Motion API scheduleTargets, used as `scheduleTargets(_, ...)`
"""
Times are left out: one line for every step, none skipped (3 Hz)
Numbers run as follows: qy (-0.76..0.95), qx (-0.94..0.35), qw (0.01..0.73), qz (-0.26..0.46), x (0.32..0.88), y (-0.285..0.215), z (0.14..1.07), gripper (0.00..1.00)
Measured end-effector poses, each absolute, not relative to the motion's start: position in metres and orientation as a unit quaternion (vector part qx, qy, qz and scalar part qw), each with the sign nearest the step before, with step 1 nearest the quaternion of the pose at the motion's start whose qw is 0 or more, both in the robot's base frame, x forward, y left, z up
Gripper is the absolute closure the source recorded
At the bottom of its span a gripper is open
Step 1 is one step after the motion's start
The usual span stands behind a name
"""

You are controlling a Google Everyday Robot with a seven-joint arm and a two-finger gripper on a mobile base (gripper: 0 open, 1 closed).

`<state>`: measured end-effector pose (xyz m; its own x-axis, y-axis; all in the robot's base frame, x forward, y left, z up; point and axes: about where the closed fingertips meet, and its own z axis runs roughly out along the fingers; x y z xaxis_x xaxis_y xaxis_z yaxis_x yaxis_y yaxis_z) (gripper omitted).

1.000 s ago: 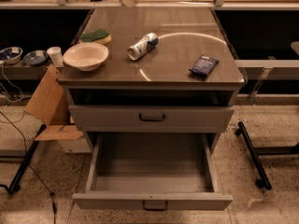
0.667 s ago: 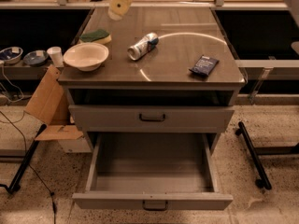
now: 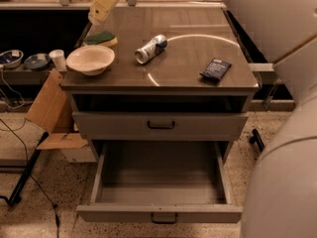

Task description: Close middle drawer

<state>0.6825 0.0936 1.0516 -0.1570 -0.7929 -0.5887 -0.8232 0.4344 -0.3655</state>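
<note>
On the cabinet top the bowl is sitting at the left with the sponge behind it. The can is lying in the middle and the packet at the right. The gripper is hanging over the back left corner. Below, the middle drawer is sitting above the bottom drawer, which is standing pulled out to the front.

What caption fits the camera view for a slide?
Gripper over the far left corner of the cabinet, above the sponge; drawer below stands pulled out.
</note>
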Motion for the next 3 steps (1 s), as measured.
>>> scheduleTargets(0.76,-0.531,0.373,0.02,0.682,0.094,1.052,0.0)
scheduleTargets(0.775,-0.507,0.375,0.031,0.693,0.106,1.043,0.0)
scheduleTargets(0.822,-0.423,0.376,0.066,0.716,0.122,1.023,0.0)
